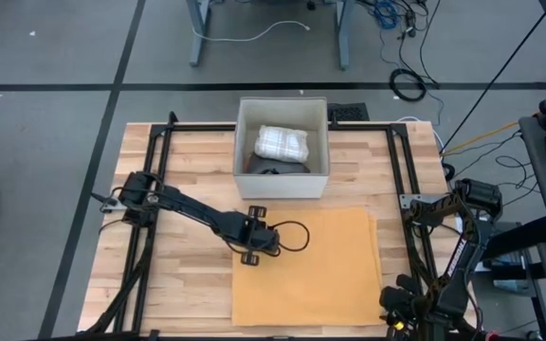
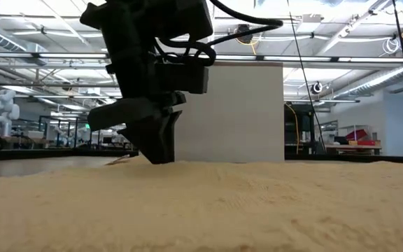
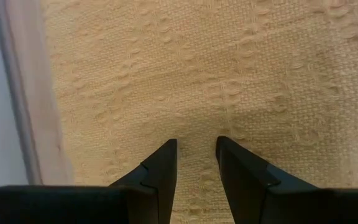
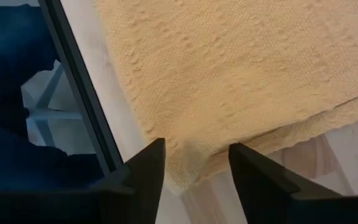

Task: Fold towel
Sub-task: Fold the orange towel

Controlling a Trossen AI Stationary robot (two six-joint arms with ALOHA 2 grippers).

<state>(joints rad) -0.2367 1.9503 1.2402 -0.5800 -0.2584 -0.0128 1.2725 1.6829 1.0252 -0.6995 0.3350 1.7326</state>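
The yellow towel (image 1: 306, 267) lies spread flat on my wooden surface (image 1: 178, 170), just in front of the white box (image 1: 282, 150), which holds a folded checked cloth (image 1: 282, 142). The towel is folded once already: at its near right corner 2 layers show, the upper one lying over a lower edge.

My left claw (image 1: 254, 241) is down at the towel's far left corner, fingers (image 3: 160, 174) pointing into the weave with a narrow gap between them. I cannot tell whether they pinch any cloth; the fabric under them looks flat. In the low view this claw stands with its tips on the towel, the box right behind it.

My right claw (image 4: 191, 165) hangs over the towel's near right corner, at the edge of the surface by the black frame rail (image 4: 79, 87). Its fingers (image 4: 145, 168) stand well apart, with the corner of the towel lying loose between them, not gripped.
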